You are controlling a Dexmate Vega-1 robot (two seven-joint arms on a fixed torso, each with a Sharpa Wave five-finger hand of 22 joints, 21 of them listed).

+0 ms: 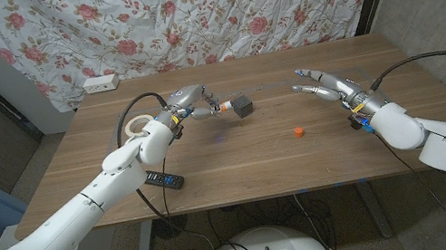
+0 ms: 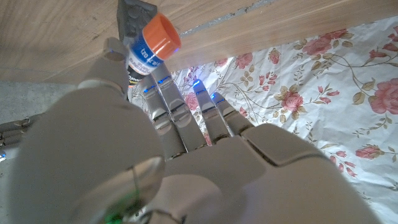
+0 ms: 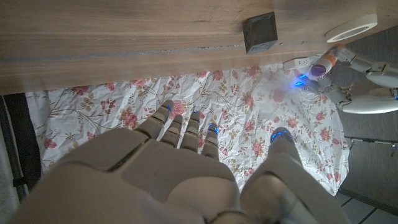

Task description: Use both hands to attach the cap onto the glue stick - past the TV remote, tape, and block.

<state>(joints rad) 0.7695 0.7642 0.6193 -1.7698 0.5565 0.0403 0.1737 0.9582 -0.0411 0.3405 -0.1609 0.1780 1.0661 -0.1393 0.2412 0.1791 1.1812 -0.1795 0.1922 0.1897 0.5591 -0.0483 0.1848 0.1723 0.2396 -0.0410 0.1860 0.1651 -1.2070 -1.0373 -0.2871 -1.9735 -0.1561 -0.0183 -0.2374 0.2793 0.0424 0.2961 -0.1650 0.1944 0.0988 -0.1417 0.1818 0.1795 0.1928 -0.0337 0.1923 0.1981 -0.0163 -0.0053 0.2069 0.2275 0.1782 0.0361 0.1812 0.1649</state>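
Left hand (image 1: 185, 104) of mine pinches the glue stick (image 1: 214, 108) between thumb and fingertips above the worktop (image 1: 241, 172), its orange end pointing away from the dark block (image 1: 243, 107), which sits just beyond the stick's tip. Near that hand's far side lies the tape roll (image 1: 137, 125), and the TV remote (image 1: 163, 179) lies back beside my forearm. My right hand (image 1: 328, 86) hovers with fingers spread, holding nothing. The orange cap (image 1: 298, 131) rests on the worktop between my two hands, nearer my right hand, inward of its wrist, well apart from the glue stick.
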